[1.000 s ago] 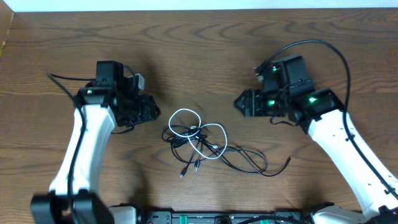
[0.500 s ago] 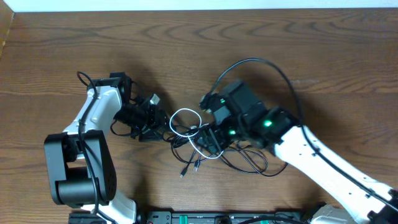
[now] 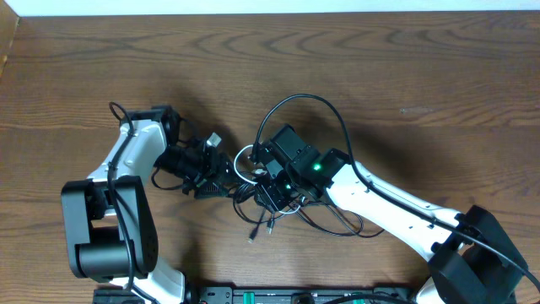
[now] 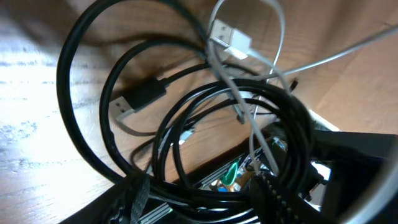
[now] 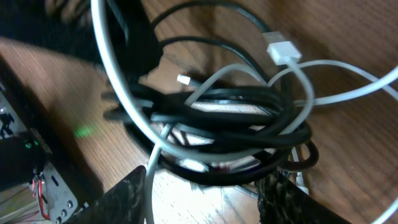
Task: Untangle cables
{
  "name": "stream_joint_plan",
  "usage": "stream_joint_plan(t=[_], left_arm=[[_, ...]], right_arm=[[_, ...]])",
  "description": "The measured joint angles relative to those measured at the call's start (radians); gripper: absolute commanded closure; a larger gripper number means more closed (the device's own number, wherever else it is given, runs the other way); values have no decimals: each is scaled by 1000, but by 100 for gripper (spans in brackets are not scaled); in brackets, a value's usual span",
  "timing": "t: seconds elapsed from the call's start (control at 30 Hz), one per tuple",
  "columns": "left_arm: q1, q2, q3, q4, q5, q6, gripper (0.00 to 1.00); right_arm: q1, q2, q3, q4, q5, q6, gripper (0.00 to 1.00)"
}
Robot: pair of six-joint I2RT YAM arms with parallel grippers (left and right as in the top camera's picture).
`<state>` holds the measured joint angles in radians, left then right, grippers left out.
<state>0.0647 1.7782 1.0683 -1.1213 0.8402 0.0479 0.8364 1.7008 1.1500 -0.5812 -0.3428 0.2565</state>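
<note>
The cables lie as one tangle in the middle of the table. The black cable (image 3: 344,225) trails right of the tangle, and its loops (image 4: 87,74) fill the left wrist view, with a black plug (image 4: 140,99). The white cable (image 5: 118,81) winds through the black coils (image 5: 236,121); its flat plug (image 5: 283,48) lies on top. My left gripper (image 3: 221,173) reaches in from the left, open, its fingers (image 4: 134,199) either side of black strands. My right gripper (image 3: 268,192) is over the tangle's middle, open, fingers (image 5: 124,193) straddling the bundle's near edge.
Two loose plug ends (image 3: 253,236) lie toward the front edge. The right arm's own thick black wire (image 3: 304,100) arcs over the table behind the tangle. An equipment rail (image 3: 295,295) runs along the front. The left arm's base (image 3: 101,245) stands front left.
Both arms came in from the sides to the tangle. The right arm swung far left onto its middle; the left gripper pushed against its left edge. The right jaws narrowed somewhat.
</note>
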Motion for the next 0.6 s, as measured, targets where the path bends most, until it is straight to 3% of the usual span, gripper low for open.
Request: stream_joint_plan(t=[0.07,0.13,0.17,0.27,0.6], left_arm=[[0,0,-19,13,0,-7,49],[0,0,-33,39,0,-28,71],[0,0,-39,56,0,-45,81],[0,0,-43,108,1,-64,92],[0,0,-48,434,2,-164,93]], right_arm=[[0,0,0,11,1,-1,78],[1,0,0,22,3,-2,97],[2,0,0,31,3,-3,99],[6,0,0,66,3,3,99],[-8,-17,-1,214,3,2,99]])
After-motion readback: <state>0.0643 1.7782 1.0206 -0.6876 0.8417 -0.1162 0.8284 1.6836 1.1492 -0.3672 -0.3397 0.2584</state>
